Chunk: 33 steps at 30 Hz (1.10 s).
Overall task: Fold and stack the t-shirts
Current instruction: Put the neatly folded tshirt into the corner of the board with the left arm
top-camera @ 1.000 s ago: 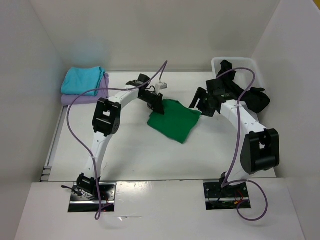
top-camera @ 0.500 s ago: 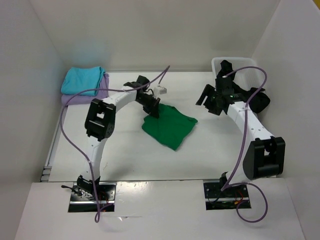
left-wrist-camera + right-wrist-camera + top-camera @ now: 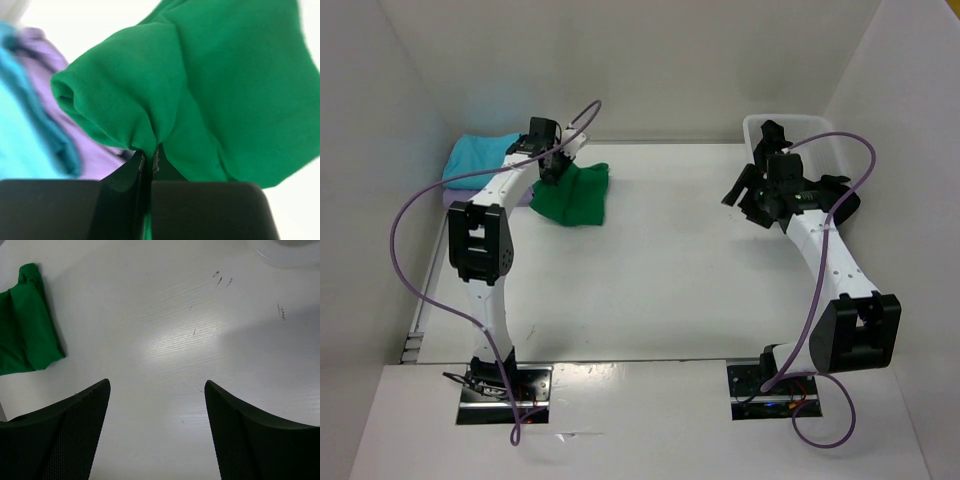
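Where my arms were bolted at the near edge, the table (image 3: 660, 290) lay white ahead of them; my right gripper (image 3: 157, 390) hung above its right half, jaws standing wide apart with nothing between them and only bare tabletop below. Farther back on the left, my left gripper (image 3: 150, 157) was pressed together on a bunched fold of the green t-shirt (image 3: 215, 85), the cloth pinched tight in the seam between the fingers; the rest of that shirt spread away to the right of the grip, crumpled rather than flat; whether its lower edge rested on the table I could not tell. Just beside it, toward the far left corner, the turquoise t-shirt (image 3: 480, 155) sat folded on top of the lavender t-shirt (image 3: 47, 60); the green cloth was close against that stack. At the far right, beyond my right arm, the black t-shirt (image 3: 842, 200) lay bunched at the white bin (image 3: 800, 122), partly over its rim as far as I could judge.
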### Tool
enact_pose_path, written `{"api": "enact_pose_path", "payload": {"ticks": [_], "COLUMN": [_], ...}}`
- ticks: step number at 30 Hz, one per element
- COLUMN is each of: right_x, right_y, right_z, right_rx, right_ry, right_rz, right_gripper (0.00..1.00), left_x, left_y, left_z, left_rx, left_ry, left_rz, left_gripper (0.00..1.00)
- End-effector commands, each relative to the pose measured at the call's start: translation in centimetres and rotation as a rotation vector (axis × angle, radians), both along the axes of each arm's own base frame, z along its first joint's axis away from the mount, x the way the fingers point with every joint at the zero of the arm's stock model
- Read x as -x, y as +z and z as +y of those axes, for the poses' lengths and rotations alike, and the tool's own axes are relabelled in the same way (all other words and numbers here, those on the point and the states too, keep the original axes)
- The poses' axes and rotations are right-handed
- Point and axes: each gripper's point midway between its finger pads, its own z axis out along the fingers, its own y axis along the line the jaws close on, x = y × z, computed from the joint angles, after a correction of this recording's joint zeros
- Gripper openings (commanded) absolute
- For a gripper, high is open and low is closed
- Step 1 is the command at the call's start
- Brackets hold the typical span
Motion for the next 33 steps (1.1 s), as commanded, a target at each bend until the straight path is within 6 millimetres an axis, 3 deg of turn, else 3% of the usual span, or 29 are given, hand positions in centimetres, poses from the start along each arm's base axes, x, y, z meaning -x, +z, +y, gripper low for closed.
{"api": "enact_pose_path", "payload": {"ticks": [1, 3, 7, 9, 13, 19, 26, 33], "right_x": [0.3, 0.3, 0.5, 0.6, 0.6, 0.4, 0.5, -0.1], "right_y": [1.1, 1.1, 1.0, 0.9, 0.8, 0.2, -0.8, -1.5], "right_z": [-0.4, -0.4, -0.8, -0.8, -1.1, -1.5, -1.5, -1.2], "right_rx": [0.006, 0.006, 0.007, 0.007, 0.014, 0.021, 0.022, 0.016], "right_ry": [0.006, 0.006, -0.003, -0.003, -0.006, -0.009, -0.009, 0.011], "right_rz": [-0.036, -0.036, -0.035, -0.025, -0.026, -0.009, 0.019, 0.041], "right_gripper": [0.81, 0.81, 0.81, 0.81, 0.81, 0.81, 0.81, 0.81], "left_x": [-2.9, -3.8, -5.0, -5.3, -5.7, -6.1, -6.3, -6.6], "left_y": [3.6, 5.5, 7.3, 8.5, 9.2, 12.8, 13.5, 9.2], "left_z": [1.9, 2.9, 3.7, 5.4, 6.8, 10.9, 16.4, 21.8], "left_rx": [-0.148, -0.177, -0.226, -0.256, -0.278, -0.301, -0.288, -0.260], "left_ry": [0.051, 0.073, 0.087, 0.125, 0.144, 0.212, 0.282, 0.324], "left_rz": [-0.144, -0.195, -0.252, -0.273, -0.288, -0.340, -0.345, -0.252], "left_gripper": [0.00, 0.00, 0.00, 0.00, 0.00, 0.00, 0.00, 0.00]}}
